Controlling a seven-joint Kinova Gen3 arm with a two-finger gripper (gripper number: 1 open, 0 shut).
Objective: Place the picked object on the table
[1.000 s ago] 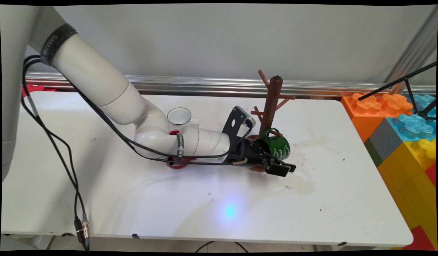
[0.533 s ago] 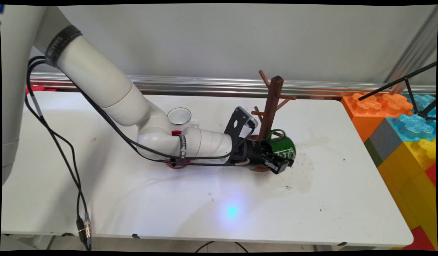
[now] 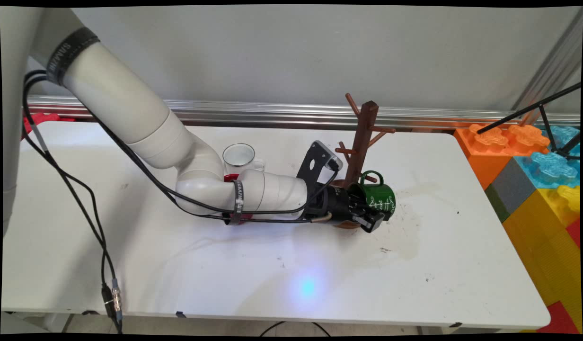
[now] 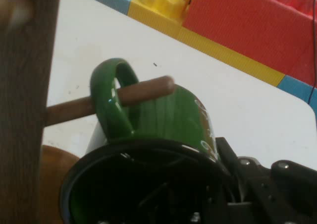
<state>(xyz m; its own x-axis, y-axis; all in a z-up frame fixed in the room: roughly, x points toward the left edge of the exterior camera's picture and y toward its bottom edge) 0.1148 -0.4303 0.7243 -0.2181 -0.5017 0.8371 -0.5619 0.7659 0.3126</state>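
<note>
So we're looking at the gripper (image 3: 371,219) clamping the rim wall of a green mug (image 3: 379,200), one finger going inside the cup and the other sitting on the outside. The mug is lying on its side, mouth facing back along the arm, over toward the far right part of the counter (image 3: 462,255). Its handle (image 4: 113,102) is looping around one of the low pegs (image 4: 143,92) of the brown wooden mug tree (image 3: 362,137), and the hand view is showing the peg poking right through the loop, so the sideways tilt is what's lining the handle up with that peg. We're guessing the rim grip is there to leave the handle free. The tree's round base (image 3: 347,224) is sitting just under the gripper. Behind the arm, nearer the far edge, a white mug is standing upright, and something red (image 3: 232,178) is peeking out from under the wrist; we can't tell what it is. Big coloured blocks (image 3: 533,166) are stacking up past the right edge.
</note>
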